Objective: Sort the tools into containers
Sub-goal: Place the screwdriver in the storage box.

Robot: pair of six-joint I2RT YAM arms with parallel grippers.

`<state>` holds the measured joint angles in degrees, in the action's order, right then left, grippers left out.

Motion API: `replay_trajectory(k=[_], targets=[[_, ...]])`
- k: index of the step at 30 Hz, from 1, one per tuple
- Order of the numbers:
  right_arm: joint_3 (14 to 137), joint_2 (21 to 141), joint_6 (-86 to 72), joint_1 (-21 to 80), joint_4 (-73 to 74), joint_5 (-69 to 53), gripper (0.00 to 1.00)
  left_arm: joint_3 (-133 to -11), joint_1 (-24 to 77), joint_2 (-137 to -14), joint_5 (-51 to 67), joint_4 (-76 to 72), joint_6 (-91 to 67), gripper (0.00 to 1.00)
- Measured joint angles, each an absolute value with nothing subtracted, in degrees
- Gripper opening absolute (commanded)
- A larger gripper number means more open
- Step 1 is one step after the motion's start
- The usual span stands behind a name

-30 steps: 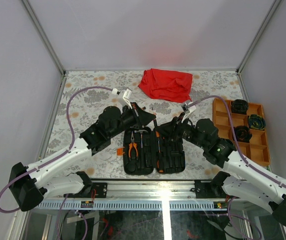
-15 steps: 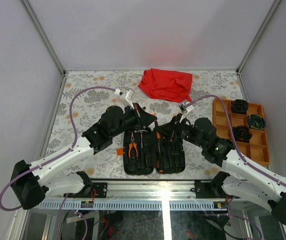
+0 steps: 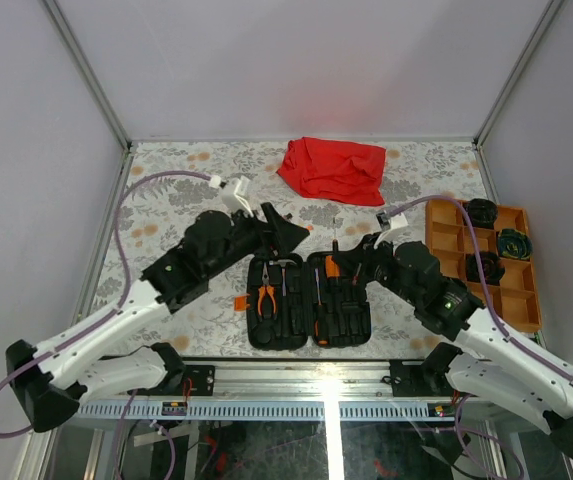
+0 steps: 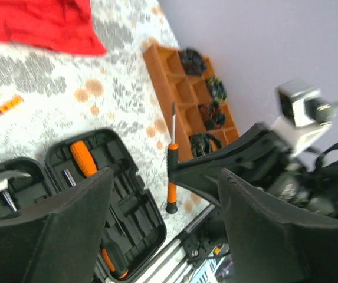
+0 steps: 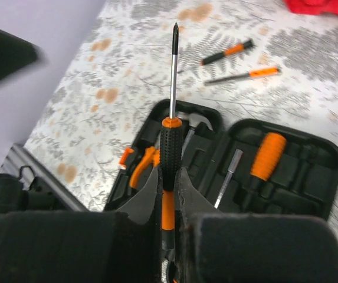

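Now my right pincer (image 5: 167,194) squeezes the screwdriver (image 5: 170,144); my left pincer (image 4: 166,177) is spread wide. Held so high, it might tip and miss the case (image 5: 310,177).

My tool (image 5: 167,177) is clamped on a screwdriver (image 5: 169,141), both fingers (image 5: 145,197) pressing the handle where black meets orange. The screwdriver stands upright, its shaft rising to a pointed tip. Beneath it the open case (image 5: 310,177) lies on the flowered surface (image 5: 92,112). In its left half I see pliers (image 5: 142,168) with orange grips and a hammer head (image 5: 201,122). An orange latch (image 5: 124,158) sticks out at that side. The right half holds a stubby orange handle (image 5: 268,156) and a bare steel shank (image 5: 227,177). Beyond the case, two thin drivers (image 5: 226,53) lie near each other on the surface. Red cloth (image 5: 328,5) shows at the top right corner. A dark blur sits at the upper left; I cannot tell what it is.
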<state>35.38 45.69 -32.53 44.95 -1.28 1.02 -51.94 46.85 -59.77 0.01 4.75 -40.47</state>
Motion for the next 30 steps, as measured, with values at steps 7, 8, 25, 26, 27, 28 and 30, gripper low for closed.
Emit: replay_trajectory(k=[7,8,25,26,27,28,30], targets=[[34.7,44.1,-35.5,44.9,9.6,8.6,0.0,-67.0,46.8,-54.1,-8.3,15.9,-39.6,1.0],[34.7,44.3,-36.1,44.9,11.8,9.5,0.0,-70.8,46.8,-54.1,-9.9,18.2,-39.4,1.0],[28.5,51.3,-57.0,55.7,27.8,17.1,0.0,-94.8,46.8,-47.7,-23.8,27.7,-35.0,1.0],[28.4,51.4,-57.6,56.2,27.7,17.1,0.0,-95.0,46.8,-47.4,-24.5,27.8,-34.8,1.0],[28.3,51.5,-58.2,56.6,27.6,17.1,0.0,-95.0,46.8,-47.3,-24.8,27.9,-34.7,1.0],[28.3,51.9,-58.5,56.9,27.3,17.0,0.0,-95.2,46.8,-47.3,-25.0,28.0,-34.5,1.0],[28.3,52.9,-58.8,57.2,26.6,16.9,0.0,-95.6,46.8,-47.7,-25.2,28.2,-34.0,1.0]])
